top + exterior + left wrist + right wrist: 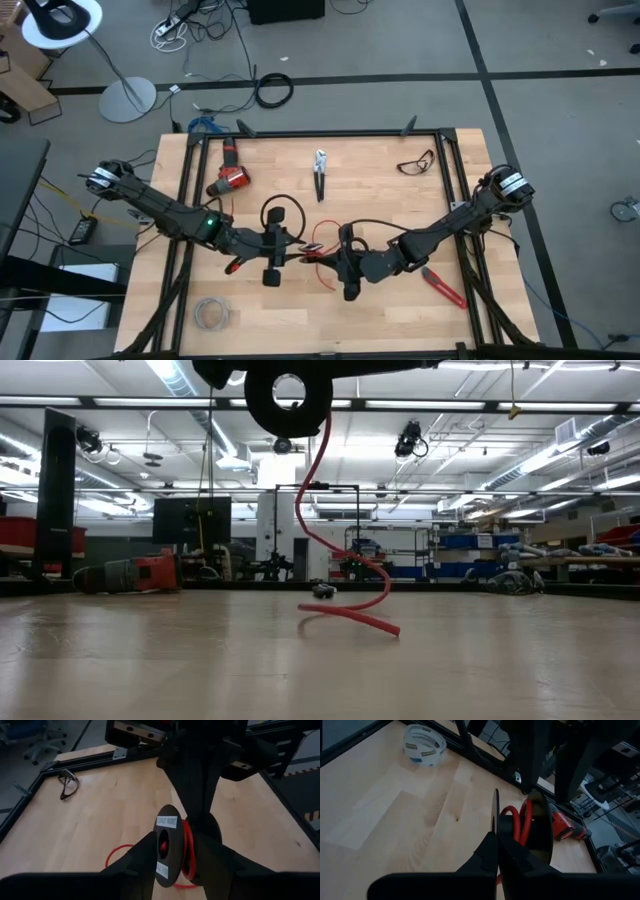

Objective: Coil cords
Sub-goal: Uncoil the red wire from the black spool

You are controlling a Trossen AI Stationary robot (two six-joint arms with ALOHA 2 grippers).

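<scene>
Left wrist view, left fingers (172, 862) straddling black spool (166, 845) of red wire (188, 851), right fingers (496, 851) pinched on its flange.

Red wire (335, 575) upper end hidden behind spool (288, 400); spool top cut off.

Between the fingers of the dark left gripper (172, 862) sits a black spool (167, 845) bearing white labels with dark print, and bright red wire (188, 851) is wound on it. Below that gripper more of the same red wire trails over the pale, light-brown wooden table (380, 200). Beyond the black right gripper (497, 851), a pale grey roll of tape lies on the wood, with a red-and-black power tool (567, 827) off to its side.
</scene>
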